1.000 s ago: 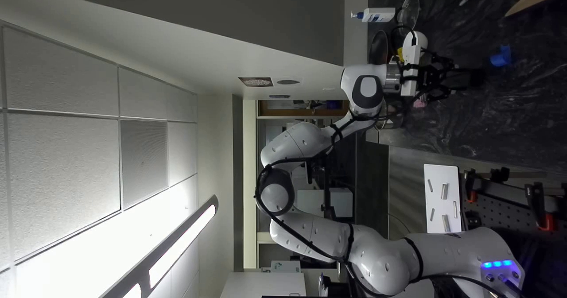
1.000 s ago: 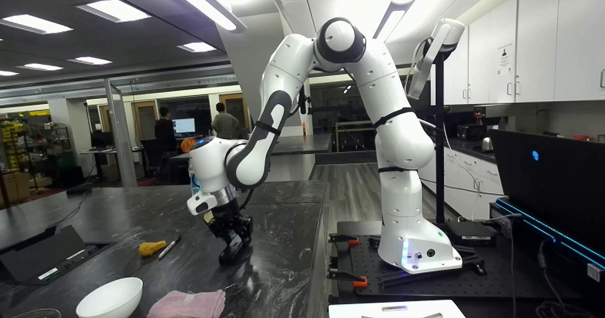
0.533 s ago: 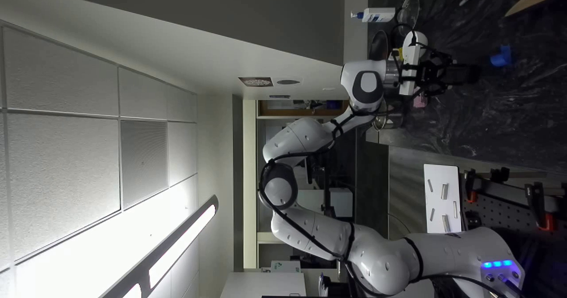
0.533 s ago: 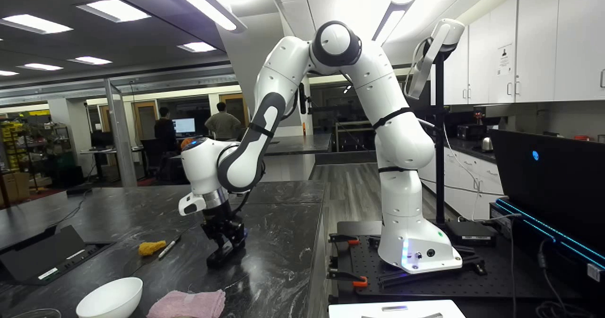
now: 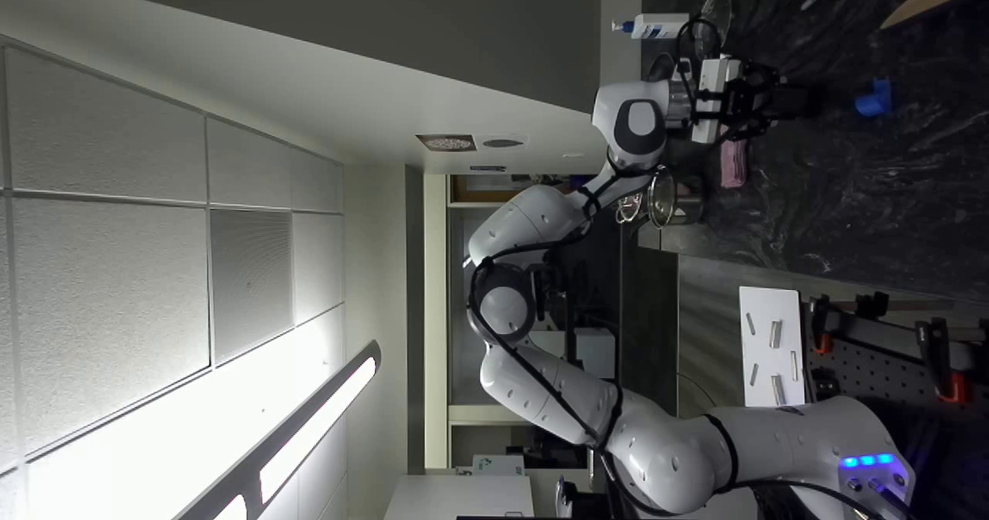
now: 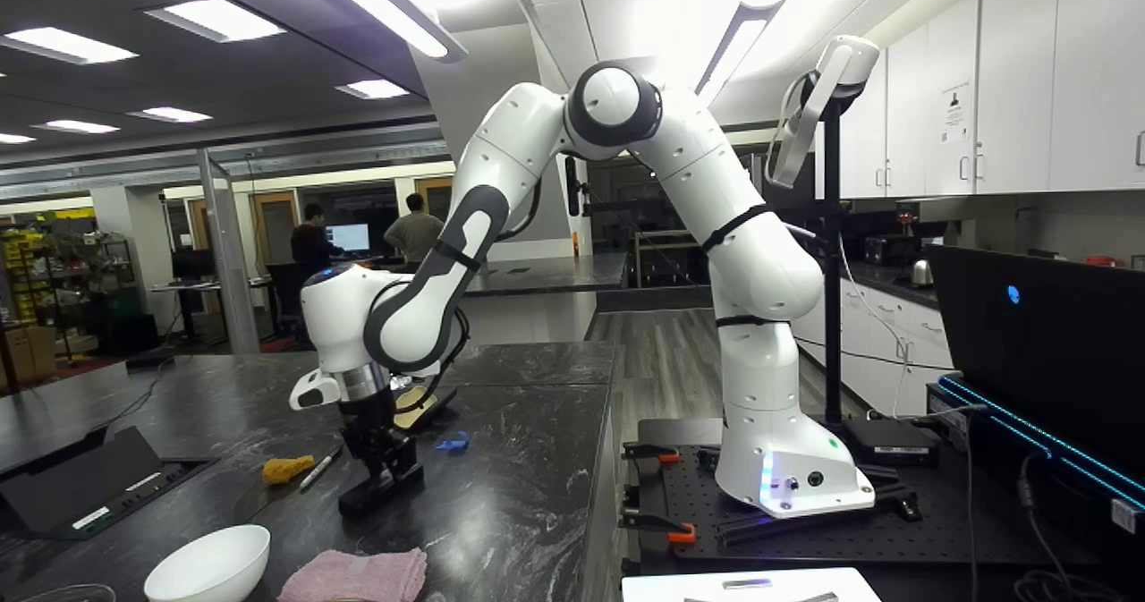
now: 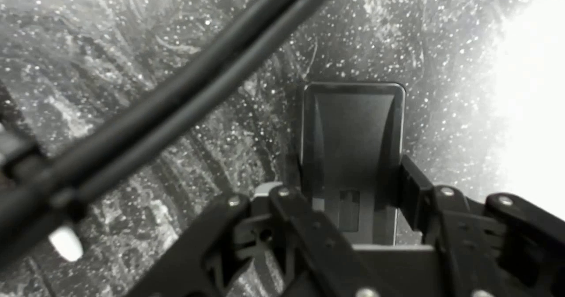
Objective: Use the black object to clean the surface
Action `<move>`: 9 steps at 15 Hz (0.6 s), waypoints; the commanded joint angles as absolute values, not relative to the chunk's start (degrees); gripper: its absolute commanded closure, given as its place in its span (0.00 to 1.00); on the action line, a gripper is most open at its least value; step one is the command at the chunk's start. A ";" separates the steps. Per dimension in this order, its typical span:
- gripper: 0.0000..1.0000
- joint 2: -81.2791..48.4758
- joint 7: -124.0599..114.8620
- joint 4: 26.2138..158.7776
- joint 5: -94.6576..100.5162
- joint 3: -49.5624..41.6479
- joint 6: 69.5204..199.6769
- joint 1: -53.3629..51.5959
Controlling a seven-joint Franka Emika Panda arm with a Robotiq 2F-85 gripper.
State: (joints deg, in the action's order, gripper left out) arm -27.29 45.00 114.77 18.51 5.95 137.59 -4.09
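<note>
The black object [image 7: 353,138], a rectangular piece with raised side edges, lies between the fingers of my gripper [image 7: 351,182] in the wrist view. The right finger [image 7: 415,195] presses against its side; the left one is partly hidden by the linkage. In an exterior view my gripper [image 6: 386,477] points down, shut on the black object [image 6: 358,500], which rests flat on the dark, mottled surface [image 6: 510,521]. Another exterior view has the black object [image 5: 794,101] dark against the surface [image 5: 865,195], so its edges are hard to make out there.
Left of the gripper are a yellow lump [image 6: 287,470] and a marker [image 6: 319,470]. A white bowl [image 6: 210,564] and a pink cloth [image 6: 356,575] sit nearer the camera. Behind the gripper lies a blue item [image 6: 453,442]. A pump bottle [image 5: 661,25] stands farther off.
The gripper has slid leftward across the surface with the black object in its grip, as seen in an exterior view. The blue item behind it has come into full sight there.
</note>
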 commanded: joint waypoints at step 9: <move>0.71 -34.36 41.94 105.06 18.79 6.39 131.41 -5.02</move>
